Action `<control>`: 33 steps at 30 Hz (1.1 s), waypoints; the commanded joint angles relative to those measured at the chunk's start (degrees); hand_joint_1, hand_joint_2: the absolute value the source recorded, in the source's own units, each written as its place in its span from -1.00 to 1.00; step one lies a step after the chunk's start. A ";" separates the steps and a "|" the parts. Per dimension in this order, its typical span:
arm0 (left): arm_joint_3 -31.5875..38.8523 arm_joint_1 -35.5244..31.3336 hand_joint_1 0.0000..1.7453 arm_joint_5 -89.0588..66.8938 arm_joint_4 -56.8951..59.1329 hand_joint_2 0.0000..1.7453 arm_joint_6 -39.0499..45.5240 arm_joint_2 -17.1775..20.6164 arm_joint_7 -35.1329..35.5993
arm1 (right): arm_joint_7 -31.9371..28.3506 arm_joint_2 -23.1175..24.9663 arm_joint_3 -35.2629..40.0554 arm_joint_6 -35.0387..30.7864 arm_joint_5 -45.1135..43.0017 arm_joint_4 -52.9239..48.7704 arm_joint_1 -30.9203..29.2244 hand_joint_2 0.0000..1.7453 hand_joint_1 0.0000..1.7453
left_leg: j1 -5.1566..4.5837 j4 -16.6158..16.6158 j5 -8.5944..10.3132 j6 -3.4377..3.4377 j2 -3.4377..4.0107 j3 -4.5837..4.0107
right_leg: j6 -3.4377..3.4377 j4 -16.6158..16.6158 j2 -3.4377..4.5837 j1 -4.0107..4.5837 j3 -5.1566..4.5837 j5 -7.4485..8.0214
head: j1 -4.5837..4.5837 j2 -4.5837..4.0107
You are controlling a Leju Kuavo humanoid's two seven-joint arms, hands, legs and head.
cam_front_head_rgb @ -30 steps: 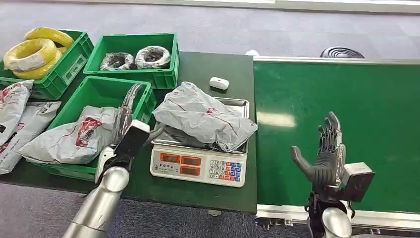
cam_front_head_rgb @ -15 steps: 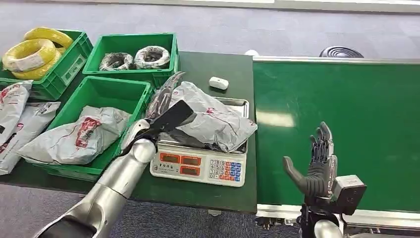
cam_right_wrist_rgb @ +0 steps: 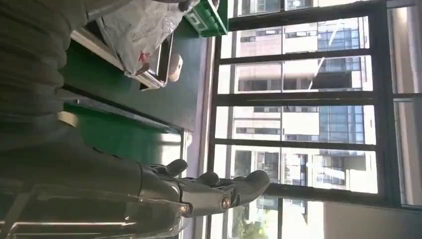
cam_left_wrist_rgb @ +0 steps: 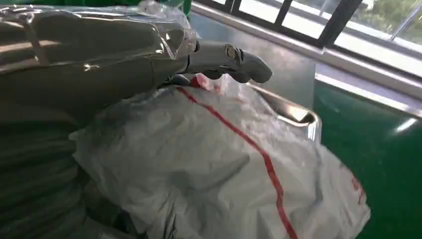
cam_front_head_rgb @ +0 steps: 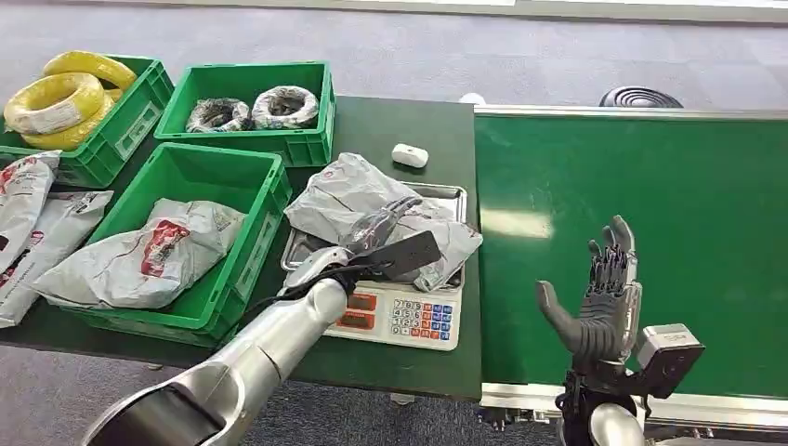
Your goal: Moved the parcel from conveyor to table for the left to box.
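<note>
Parcel, a crumpled grey plastic mailer with red print [cam_front_head_rgb: 372, 209], lies on the steel pan of the white electronic scale [cam_front_head_rgb: 395, 314], which stands on the dark green table [cam_front_head_rgb: 390, 121] just beside the green conveyor belt [cam_front_head_rgb: 641, 223]. The left hand [cam_front_head_rgb: 386, 223] lies flat on top of the parcel, fingers stretched out over the plastic and not closed round it; the left wrist view shows the fingers [cam_left_wrist_rgb: 234, 57] extended above the wrinkled bag [cam_left_wrist_rgb: 209, 164]. The right hand [cam_front_head_rgb: 599, 302] is raised over the near edge of the belt, fingers upright and spread, holding nothing. A small white oval device [cam_front_head_rgb: 410, 155] sits on the table behind the scale. To the left, the nearest green plastic crate [cam_front_head_rgb: 237, 269] holds another grey mailer [cam_front_head_rgb: 149, 251]. Behind it, 2 more green crates hold coils, yellow [cam_front_head_rgb: 56, 98] and grey [cam_front_head_rgb: 286, 104].
</note>
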 commanded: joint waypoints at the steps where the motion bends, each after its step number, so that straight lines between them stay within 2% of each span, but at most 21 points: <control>1: -11.04 -0.73 1.00 0.80 9.43 1.00 0.13 -0.77 2.40 | -0.32 0.74 -1.41 0.35 0.17 1.41 -1.79 1.00 -1.00 | -0.02 -0.08 0.03 0.02 0.03 0.07 | 0.00 -0.10 0.00 -0.02 0.08 0.04 | 0.02 0.00; 10: -5.45 -3.01 1.00 3.50 8.24 1.00 5.57 1.45 -0.13 | -0.41 0.41 -0.25 0.39 0.36 2.09 -1.93 1.00 -1.00 | -0.02 -0.07 0.03 -0.02 0.15 0.04 | -0.03 -0.06 0.12 -0.01 0.02 0.07 | 0.02 0.00; 14: 0.67 -4.23 1.00 7.20 5.26 1.00 11.29 3.48 -3.81 | -0.41 0.26 0.31 0.34 0.32 3.06 -2.38 1.00 -1.00 | 0.00 0.00 -0.01 -0.02 0.17 0.02 | -0.02 0.01 0.16 0.01 0.00 0.04 | 0.00 0.00; 22: 1.06 -4.54 1.00 7.36 4.82 1.00 10.51 3.71 -3.79 | -0.44 0.18 0.33 0.30 0.21 3.22 -2.40 1.00 -1.00 | 0.01 -0.03 0.02 0.00 0.15 -0.01 | 0.00 -0.01 0.11 0.02 -0.01 0.06 | 0.00 0.00; 23: 2.88 -4.23 1.00 8.61 3.44 1.00 13.27 3.94 -5.48 | -0.45 0.11 0.40 0.26 0.16 3.18 -2.35 1.00 -1.00 | 0.03 0.00 0.00 0.01 0.16 -0.02 | 0.00 0.00 0.13 0.04 0.00 0.05 | 0.02 0.00; 27: 8.21 -5.45 1.00 12.36 -4.27 1.00 16.62 7.97 -9.53 | -0.61 -0.26 0.68 -0.34 -0.46 3.55 -2.02 1.00 -1.00 | 0.03 0.04 0.00 -0.02 0.19 -0.10 | -0.02 0.07 0.17 0.03 -0.11 0.05 | 0.00 0.00; 28: 7.78 -5.48 1.00 9.57 -7.73 1.00 20.80 9.74 -10.74 | -0.63 -0.38 0.70 -0.42 -0.49 3.75 -1.99 1.00 -1.00 | 0.02 0.02 0.01 -0.03 0.24 -0.10 | -0.03 0.06 0.21 0.02 -0.13 0.08 | 0.02 0.00; 33: 11.42 -6.96 1.00 3.18 -18.19 1.00 25.08 14.65 -3.66 | -0.73 -0.76 0.41 -0.66 -0.80 4.20 -1.59 1.00 -1.00 | 0.04 0.04 0.01 -0.04 0.22 -0.12 | -0.05 0.09 0.18 0.05 -0.17 0.05 | 0.00 0.00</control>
